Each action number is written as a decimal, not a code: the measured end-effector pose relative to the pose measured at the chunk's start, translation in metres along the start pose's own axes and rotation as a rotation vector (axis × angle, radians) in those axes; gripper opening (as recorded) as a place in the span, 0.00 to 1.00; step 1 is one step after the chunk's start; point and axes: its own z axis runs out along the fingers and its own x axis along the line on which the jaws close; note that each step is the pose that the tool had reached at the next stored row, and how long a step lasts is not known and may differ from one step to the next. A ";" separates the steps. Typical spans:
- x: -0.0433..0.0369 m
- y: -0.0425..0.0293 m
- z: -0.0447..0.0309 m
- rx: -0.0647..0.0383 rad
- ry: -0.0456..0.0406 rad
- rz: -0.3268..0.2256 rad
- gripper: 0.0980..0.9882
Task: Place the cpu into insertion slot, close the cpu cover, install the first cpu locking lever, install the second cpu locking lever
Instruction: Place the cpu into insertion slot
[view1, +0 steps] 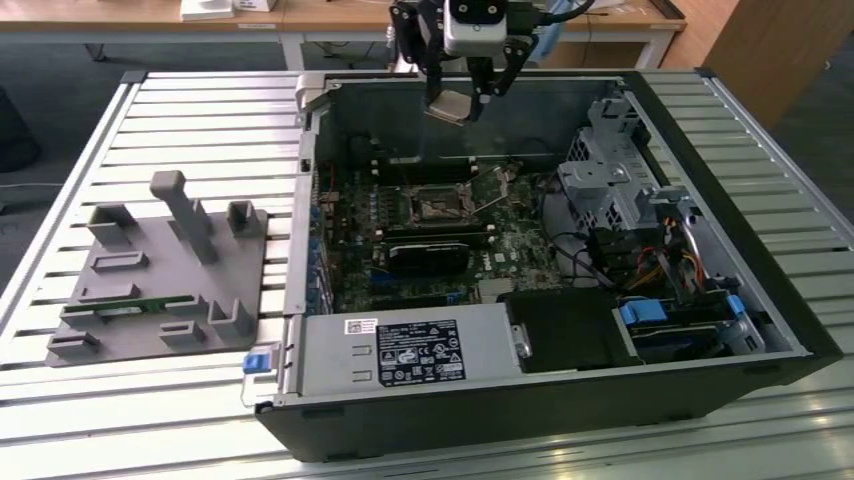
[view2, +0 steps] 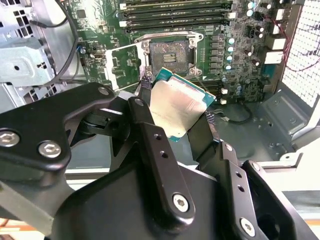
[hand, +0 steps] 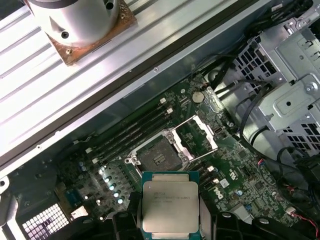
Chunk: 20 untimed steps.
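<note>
My gripper (view1: 461, 92) hangs above the inside of the open computer case (view1: 747, 300), shut on the cpu (view1: 451, 106). Both wrist views show the cpu (view2: 175, 107) (hand: 170, 205) as a silvery square chip with a green edge, pinched at two opposite sides by the black fingers (view2: 145, 120). Below it and well apart lies the insertion slot (view1: 435, 205) (view2: 169, 54) (hand: 159, 159), a bare dark square socket on the green board. The cpu cover (hand: 206, 131) (view2: 125, 48) is swung open beside the socket. A thin locking lever (view1: 499, 190) stands up next to the slot.
A metal drive cage (view1: 607, 180) with cables fills the case on the exterior view's right. A long black module (view1: 427, 250) lies near the socket, and a power supply (view1: 400, 350) sits at the front. A grey fixture plate (view1: 160, 270) rests on the slatted table.
</note>
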 end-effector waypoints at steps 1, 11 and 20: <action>0.0000 0.0000 0.0000 0.000 -0.0007 0.007 0.50; 0.0000 0.0000 0.0002 -0.001 -0.0054 0.061 0.50; 0.0000 0.0000 0.0003 -0.002 -0.0090 0.101 0.50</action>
